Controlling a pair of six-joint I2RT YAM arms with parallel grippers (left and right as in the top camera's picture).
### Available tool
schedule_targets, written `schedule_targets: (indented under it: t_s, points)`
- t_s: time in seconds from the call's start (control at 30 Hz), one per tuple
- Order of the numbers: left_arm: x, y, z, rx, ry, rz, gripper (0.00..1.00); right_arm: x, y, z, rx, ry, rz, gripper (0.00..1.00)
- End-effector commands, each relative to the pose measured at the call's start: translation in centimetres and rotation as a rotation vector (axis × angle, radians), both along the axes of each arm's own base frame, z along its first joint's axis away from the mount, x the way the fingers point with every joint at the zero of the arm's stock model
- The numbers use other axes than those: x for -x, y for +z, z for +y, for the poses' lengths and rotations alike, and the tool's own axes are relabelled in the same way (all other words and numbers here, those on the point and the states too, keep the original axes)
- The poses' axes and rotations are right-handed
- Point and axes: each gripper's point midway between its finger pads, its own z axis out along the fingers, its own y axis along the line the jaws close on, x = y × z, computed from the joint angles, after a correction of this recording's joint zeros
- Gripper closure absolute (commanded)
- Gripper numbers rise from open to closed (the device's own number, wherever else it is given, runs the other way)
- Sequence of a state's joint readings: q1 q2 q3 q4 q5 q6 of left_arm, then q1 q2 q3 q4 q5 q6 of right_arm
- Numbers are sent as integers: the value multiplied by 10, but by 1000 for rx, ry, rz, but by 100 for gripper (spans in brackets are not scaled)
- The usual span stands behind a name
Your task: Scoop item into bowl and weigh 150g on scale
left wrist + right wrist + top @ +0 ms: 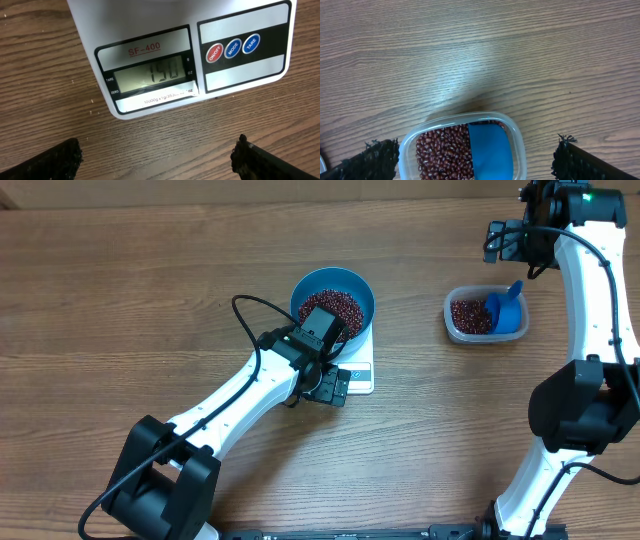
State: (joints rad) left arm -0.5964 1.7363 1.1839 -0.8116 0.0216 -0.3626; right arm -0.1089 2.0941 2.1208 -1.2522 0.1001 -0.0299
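Both wide and empty, the left gripper [157,159] is hovering at the front of the scale [100,30], likely framing its display [150,75], while the right gripper [477,157] is hanging above the bean tub [406,144].

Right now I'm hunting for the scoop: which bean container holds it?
The clear tub, right of the scale: the blue scoop lies in it. The blue bowl on the scale holds only beans.

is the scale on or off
On. The display of the scale shows dark digits in the left wrist view, apparently 150, though glare blurs them.
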Motion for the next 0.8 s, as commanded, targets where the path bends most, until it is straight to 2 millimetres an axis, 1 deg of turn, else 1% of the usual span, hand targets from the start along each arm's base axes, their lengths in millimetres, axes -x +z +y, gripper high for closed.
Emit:
schedule_targets:
  t_s: [0.0, 0.23, 0.77]
  points:
    - [2, -3, 0, -19, -26, -2, 1, -5, 11, 1, -5, 4, -34, 0]
    - [0, -3, -2, -10, -27, -8, 0, -5, 11, 1, -5, 4, -34, 0]
    - [3, -4, -1, -13, -28, 6, 0, -5, 11, 1, -5, 4, -34, 0]
